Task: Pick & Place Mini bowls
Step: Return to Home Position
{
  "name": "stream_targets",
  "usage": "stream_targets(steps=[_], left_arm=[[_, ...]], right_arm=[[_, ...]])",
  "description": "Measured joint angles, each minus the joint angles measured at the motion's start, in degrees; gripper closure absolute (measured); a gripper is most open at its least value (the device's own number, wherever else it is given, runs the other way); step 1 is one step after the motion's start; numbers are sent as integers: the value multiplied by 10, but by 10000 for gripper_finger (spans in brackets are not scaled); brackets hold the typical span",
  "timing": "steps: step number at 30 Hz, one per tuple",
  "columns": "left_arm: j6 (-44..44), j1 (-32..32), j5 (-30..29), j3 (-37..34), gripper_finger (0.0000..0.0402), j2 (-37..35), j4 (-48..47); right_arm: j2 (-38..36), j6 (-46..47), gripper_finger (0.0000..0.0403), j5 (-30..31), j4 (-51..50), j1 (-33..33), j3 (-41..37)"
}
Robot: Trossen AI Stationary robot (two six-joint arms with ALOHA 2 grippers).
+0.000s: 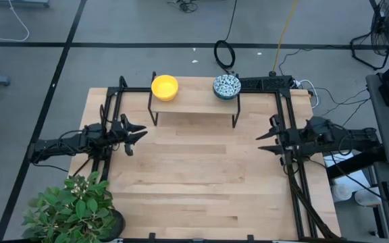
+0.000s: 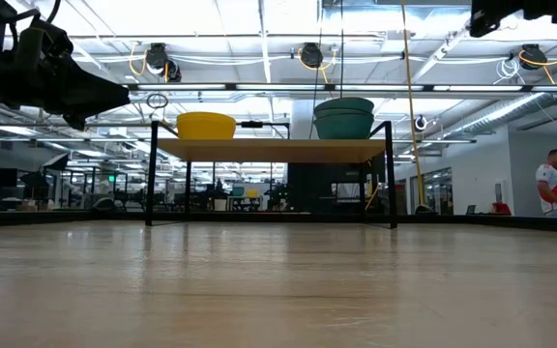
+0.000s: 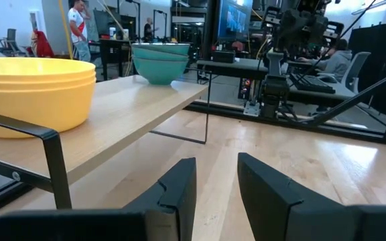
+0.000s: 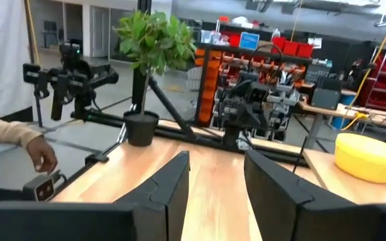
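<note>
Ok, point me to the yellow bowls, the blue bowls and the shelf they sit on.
yellow bowls (image 1: 165, 87): high view, centre of the top bowl.
blue bowls (image 1: 227, 86): high view, patterned inside of the top bowl.
shelf (image 1: 194, 102): high view, bare board between the two stacks.

Yellow bowls (image 1: 165, 87) are plain; blue-green bowls (image 1: 226, 86) patterned.

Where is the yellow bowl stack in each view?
High view: yellow bowl stack on the shelf's left end.
Low view: stack on the shelf, left of blue bowls.
Left wrist view: close, on the shelf's near end.
Right wrist view: far off, on the shelf.
Landmark: the shelf.
</note>
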Motion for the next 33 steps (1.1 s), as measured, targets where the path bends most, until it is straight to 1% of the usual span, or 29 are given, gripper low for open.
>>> stream_targets(steps=[2, 5, 8, 10, 19, 22, 25, 28, 33], left_arm=[[0, 0, 0, 0, 289, 0, 0], [0, 0, 0, 0, 289, 0, 0], [0, 0, 0, 0, 289, 0, 0], [0, 0, 0, 0, 289, 0, 0], [0, 0, 0, 0, 289, 0, 0], [0, 0, 1, 0, 289, 0, 0], [0, 0, 1, 0, 289, 0, 1], [0, 0, 1, 0, 289, 0, 1], [0, 0, 1, 0, 289, 0, 1]], right_arm=[[-21, 3, 273, 0, -22, 0, -1], [-48, 15, 273, 0, -12, 0, -16], [-74, 14, 273, 2, -4, 0, -30], [-91, 14, 273, 15, -3, 0, -35], [-170, 9, 273, 17, -3, 0, -62], [-168, 11, 273, 30, 5, 0, -70], [-165, 10, 273, 33, 26, 0, -81], [-168, 9, 273, 36, 25, 0, -94], [-169, 8, 273, 74, 30, 0, -110]])
